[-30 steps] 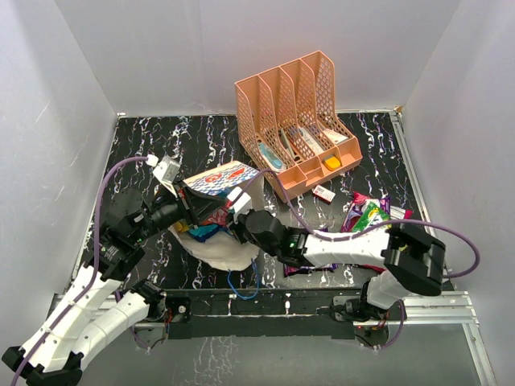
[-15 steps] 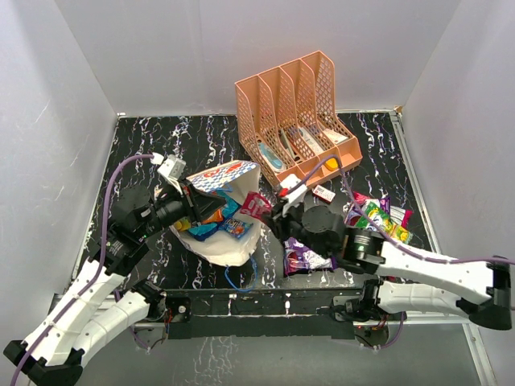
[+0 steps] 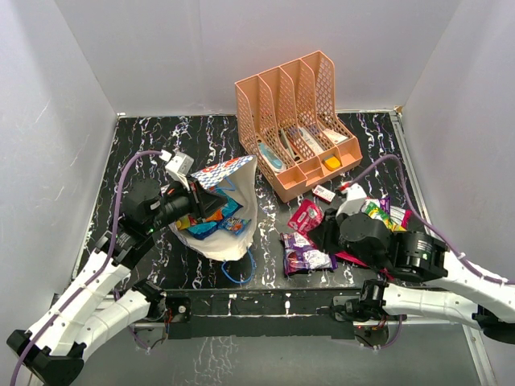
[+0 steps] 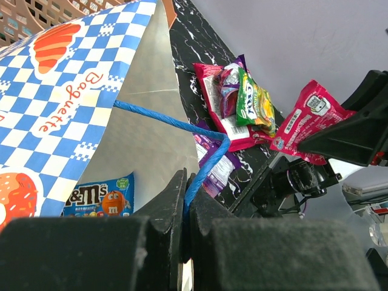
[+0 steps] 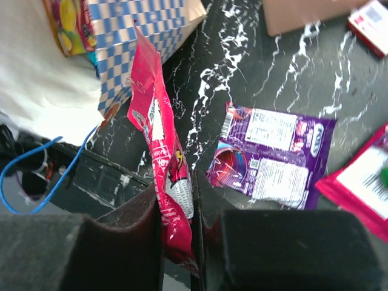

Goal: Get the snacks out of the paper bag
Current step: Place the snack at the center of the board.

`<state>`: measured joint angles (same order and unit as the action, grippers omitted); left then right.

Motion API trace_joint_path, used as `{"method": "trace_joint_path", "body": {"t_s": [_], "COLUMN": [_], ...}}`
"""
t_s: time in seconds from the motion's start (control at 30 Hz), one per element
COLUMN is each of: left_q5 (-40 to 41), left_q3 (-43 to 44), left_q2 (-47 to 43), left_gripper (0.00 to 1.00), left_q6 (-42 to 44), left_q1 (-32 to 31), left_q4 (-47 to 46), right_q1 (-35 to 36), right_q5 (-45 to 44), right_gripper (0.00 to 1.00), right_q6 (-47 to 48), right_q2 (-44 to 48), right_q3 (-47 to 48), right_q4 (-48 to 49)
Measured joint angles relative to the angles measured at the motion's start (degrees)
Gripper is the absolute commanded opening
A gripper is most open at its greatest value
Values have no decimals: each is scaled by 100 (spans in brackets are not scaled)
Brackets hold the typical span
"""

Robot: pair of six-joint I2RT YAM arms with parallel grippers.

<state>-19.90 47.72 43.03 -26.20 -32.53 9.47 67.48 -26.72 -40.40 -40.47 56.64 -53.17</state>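
Since a second ago my right claw [image 5: 179, 200] has come out of the paper bag [image 3: 229, 173] and swung to the right, carrying a pink packet [image 5: 160, 157] with it, and the bag now stands more upright. That claw is squeezed tight on the pink packet, pinching it on edge above the worktop [image 3: 145, 145], just beyond the purple packet [image 3: 304, 257] that lies flat near the front edge. My left claw [image 4: 183, 185] is fully closed on the bag's blue cord handle [image 4: 176, 124], holding the bag's mouth up at the left of the worktop. Inside the bag I can see a blue packet [image 4: 100, 197] with others beside it. Further right, a green-yellow packet [image 4: 251, 100] lies on a red packet [image 4: 212, 85] in a small pile. The peach organizer [image 3: 294, 112] stands at the far side, behind the bag and the packets.
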Motion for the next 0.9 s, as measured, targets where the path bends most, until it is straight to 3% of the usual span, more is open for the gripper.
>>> {"method": "trace_joint_path", "body": {"t_s": [0.17,0.4,0.63,0.9], "left_q5": [13,20,20,13], "left_q3": [9,28,31,31], "left_q2": [9,-28,-107,-153], "left_gripper": [0,0,0,0], "left_q6": [-22,-76,-151,-175], "left_q1": [0,0,0,0], "left_q4": [0,4,11,46], "right_q1": [0,0,-59,-787], "right_q5": [-271,-826,-1187,-568], "right_gripper": [8,8,8,8], "right_q6": [-1161,-1829,-2149,-2076], "right_q2": [271,-358,-833,-728], "right_q3": [-667,-1526,-2022,-2802], "right_q4": [-205,-20,761,1849]}}
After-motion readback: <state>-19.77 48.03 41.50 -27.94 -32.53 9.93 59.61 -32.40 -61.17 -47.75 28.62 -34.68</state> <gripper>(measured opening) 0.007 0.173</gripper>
